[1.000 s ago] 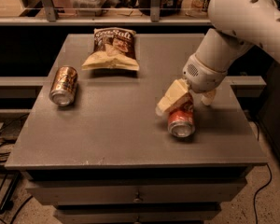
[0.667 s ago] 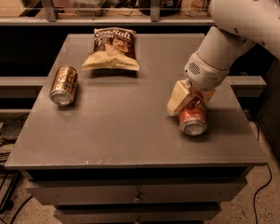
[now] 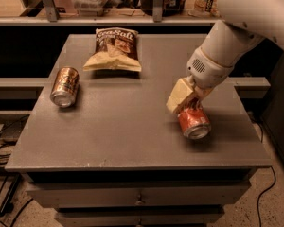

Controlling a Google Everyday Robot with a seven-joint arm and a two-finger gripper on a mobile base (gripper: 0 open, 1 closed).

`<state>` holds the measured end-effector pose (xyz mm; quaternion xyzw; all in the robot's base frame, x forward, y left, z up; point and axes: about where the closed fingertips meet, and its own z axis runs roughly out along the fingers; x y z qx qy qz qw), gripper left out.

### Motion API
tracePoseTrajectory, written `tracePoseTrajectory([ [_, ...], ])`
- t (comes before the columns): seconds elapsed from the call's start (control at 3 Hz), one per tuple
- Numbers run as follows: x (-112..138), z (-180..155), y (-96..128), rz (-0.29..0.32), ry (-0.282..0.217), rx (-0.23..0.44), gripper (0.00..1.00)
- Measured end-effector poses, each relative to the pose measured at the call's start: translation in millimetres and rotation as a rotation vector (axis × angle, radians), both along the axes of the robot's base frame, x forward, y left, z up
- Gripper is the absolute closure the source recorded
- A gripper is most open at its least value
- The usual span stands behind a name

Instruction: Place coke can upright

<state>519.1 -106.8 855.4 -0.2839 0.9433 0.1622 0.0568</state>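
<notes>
a white robot arm reaches in from the upper right, and its gripper (image 3: 187, 104) sits low over the right part of a grey tabletop (image 3: 132, 131). the jaws look closed around the far end of the coke can (image 3: 194, 123). the can slants out below them, tilted, with a silver end toward the camera; i cannot tell if it touches the tabletop. to do this step well, i judge the wrist should swing the can until it is vertical, set its base flat, and let go only once it rests without leaning. well to the left of the jaws a gold-brown can (image 3: 65, 85) lies on its side. up and left of them lies a chip bag (image 3: 114, 50). what the cans or the bag hold cannot be seen.
</notes>
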Motion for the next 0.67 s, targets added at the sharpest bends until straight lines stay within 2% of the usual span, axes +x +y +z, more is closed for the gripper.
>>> tracePoseTrajectory([
  [0.33, -3.0, 37.1, 10.6, 0.136, -0.142, 0.056, 1.0],
  [0.67, -4.6, 71.4, 22.1, 0.272, -0.277, 0.104, 1.0],
])
